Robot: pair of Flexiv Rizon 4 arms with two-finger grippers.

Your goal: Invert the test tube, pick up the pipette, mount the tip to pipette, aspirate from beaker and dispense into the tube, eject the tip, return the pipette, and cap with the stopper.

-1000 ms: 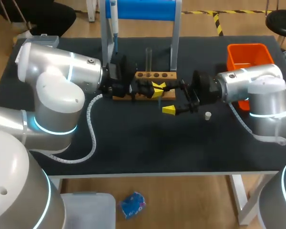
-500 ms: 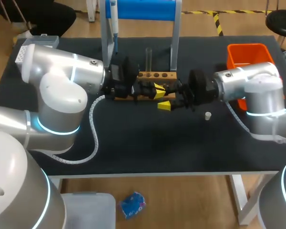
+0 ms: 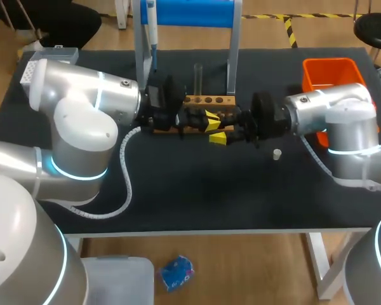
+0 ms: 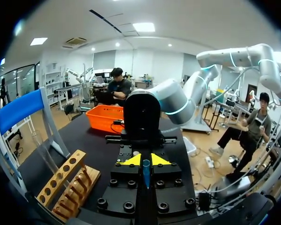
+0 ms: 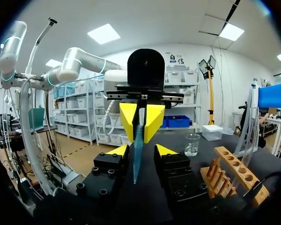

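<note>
Left wrist view gives me the clearest read. My left jaws are pinching the tip (image 4: pixel 146 172), a thin blue taper caught between the two yellow fingertips (image 4: pixel 131 161) and hanging narrow end down. My right arm (image 4: pixel 178 101) faces them head-on, close beyond the tip. Off to one side of the left jaws sits the wooden rack (image 4: pixel 68 183) on the table (image 4: pixel 84 143). The tube (image 4: pixel 43 149) stands upright at the rack, though I cannot tell which hole it is in. The orange bin (image 4: pixel 103 117) is further along the table, well apart from the rack.

Right wrist view shows the same meeting from the other end. My right jaws are spread, and the tip's narrow end reaches into the gap between them. I see no contact with either finger. The tip's wider end is gripped from both sides by the left arm's yellow fingers, directly ahead. Past the right jaws a small glass beaker (image 5: pixel 192 144) stands on the table beyond the rack's far end, apart from it.

Head view puts both arms nose to nose at the middle of the table, just in front of the rack. The pipette (image 3: pixel 151 25) hangs on the blue stand (image 3: pixel 190 13) behind the rack, on my left arm's side. The small white stopper (image 3: pixel 277 154) lies on the table near my right arm, touching nothing. The bin sits at the far right, partly hidden by that arm.
</note>
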